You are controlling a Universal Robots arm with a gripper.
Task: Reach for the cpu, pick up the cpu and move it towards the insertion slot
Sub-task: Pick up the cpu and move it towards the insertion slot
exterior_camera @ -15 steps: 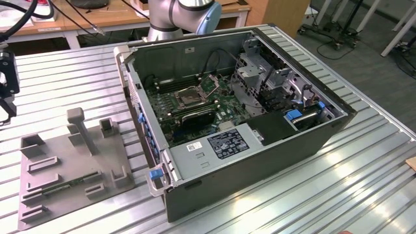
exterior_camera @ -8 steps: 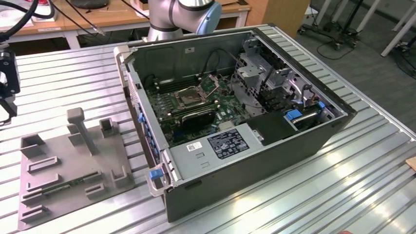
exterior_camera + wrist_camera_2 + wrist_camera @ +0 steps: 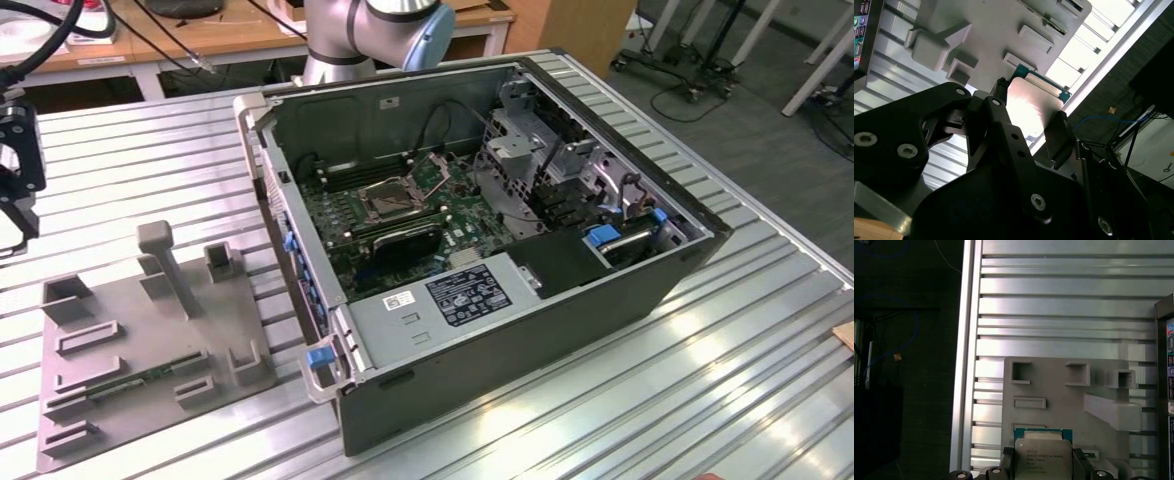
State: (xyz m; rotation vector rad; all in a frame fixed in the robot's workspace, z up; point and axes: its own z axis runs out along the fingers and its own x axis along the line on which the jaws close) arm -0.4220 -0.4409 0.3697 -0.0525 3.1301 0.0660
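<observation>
Cpu [image 3: 1043, 456] between the gripper [image 3: 1043, 460] fingers (grey fixture [image 3: 1064, 390] nearby)

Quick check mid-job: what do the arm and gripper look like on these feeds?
The arm is silver-grey tubing with rounded joints and a light blue joint cap. The gripper is matte black, built of angular linked plates with silver screw heads; its fingers are narrow and black.

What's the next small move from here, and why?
Probably translate toward the exterior view's right, keeping height. The fingers are shut on the cpu, held above the grey fixture. The insertion slot sits inside the open computer case, beyond its near wall, so the carry likely has to clear that wall first.
</observation>
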